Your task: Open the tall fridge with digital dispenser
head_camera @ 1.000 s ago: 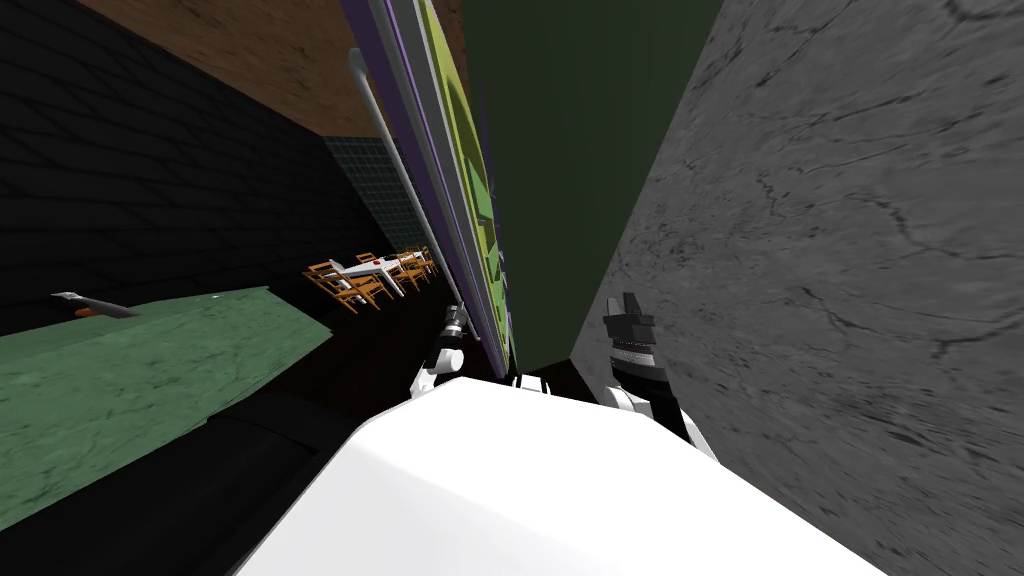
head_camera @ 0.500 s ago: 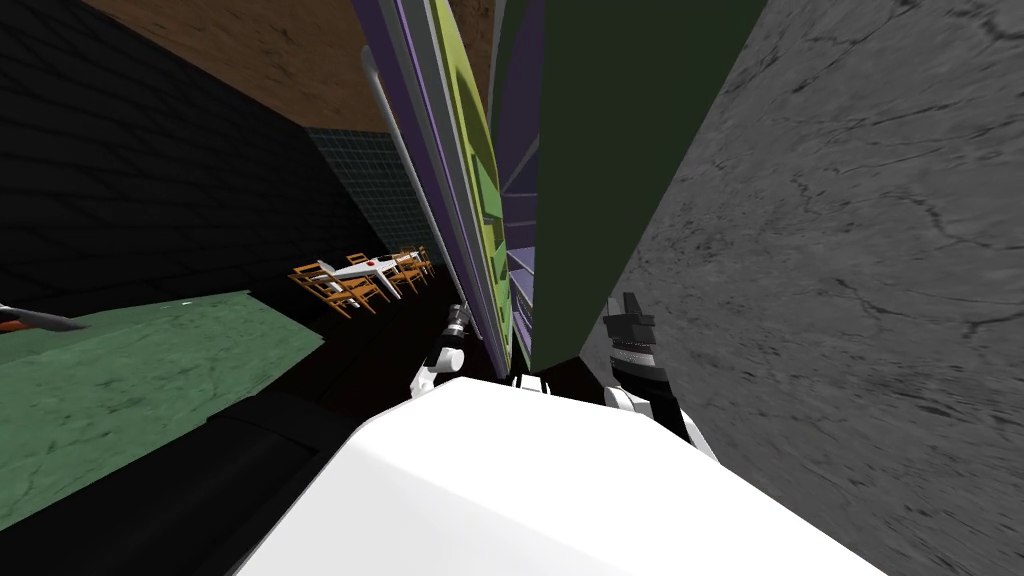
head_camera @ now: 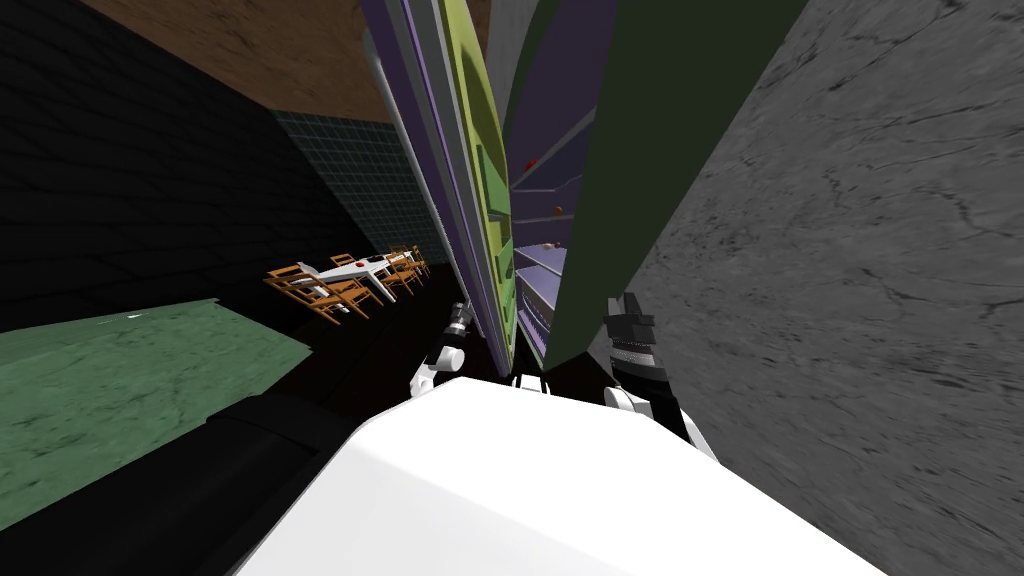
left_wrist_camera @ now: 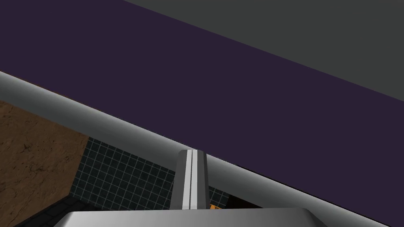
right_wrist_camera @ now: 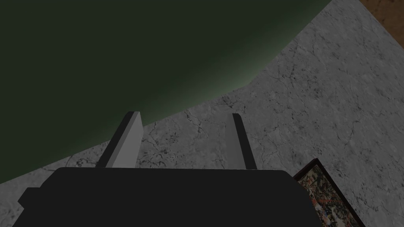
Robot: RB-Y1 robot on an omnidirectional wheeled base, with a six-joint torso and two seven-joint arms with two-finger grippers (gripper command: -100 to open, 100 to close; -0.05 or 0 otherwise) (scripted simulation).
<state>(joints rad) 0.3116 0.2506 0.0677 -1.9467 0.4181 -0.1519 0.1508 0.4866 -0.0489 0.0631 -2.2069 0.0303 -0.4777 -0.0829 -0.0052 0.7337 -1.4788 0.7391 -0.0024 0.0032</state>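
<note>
Left hand: the left hand (left_wrist_camera: 191, 151) is holding its two fingers pressed flat together with nothing between them. Their tips are reaching up against the grey handle (left_wrist_camera: 98, 125); I cannot tell whether they are hooking behind it.
Handle: this long round bar is crossing right at the fingertips. In the head view it is running away from the hand toward 11 o'clock, along the door's height.
Door: the fridge door (head_camera: 478, 150) is standing edge-on just at 1 o'clock of the left hand. Its purple outer face is turning toward the hand, its yellow-green lining is facing inward, and it is hanging partly open.
Fridge: the dark green cabinet (head_camera: 660, 140) is rising at 12 to 1 o'clock of me, tight against the grey marbled wall (head_camera: 860, 260). Purple shelves (head_camera: 545, 265) are showing through the gap between door and cabinet.
Right hand: the right hand (right_wrist_camera: 185, 115) is hovering with fingers spread wide and gripping nothing. It is sitting at 3 o'clock of the left hand, beside the cabinet's side, apart from the handle.
Deciding relation: the left hand is by far the nearer, touching the bar low down. The bar's long axis is running upright, so I am judging the pull should go across it, toward 9 o'clock, away from the cabinet.
Progress: I am judging the door part-way swung, with more travel wanted.
Surroundings: a green counter (head_camera: 120, 380) is lying at 9 o'clock, and a table with chairs (head_camera: 345, 275) is sitting well beyond at 10 o'clock.
</note>
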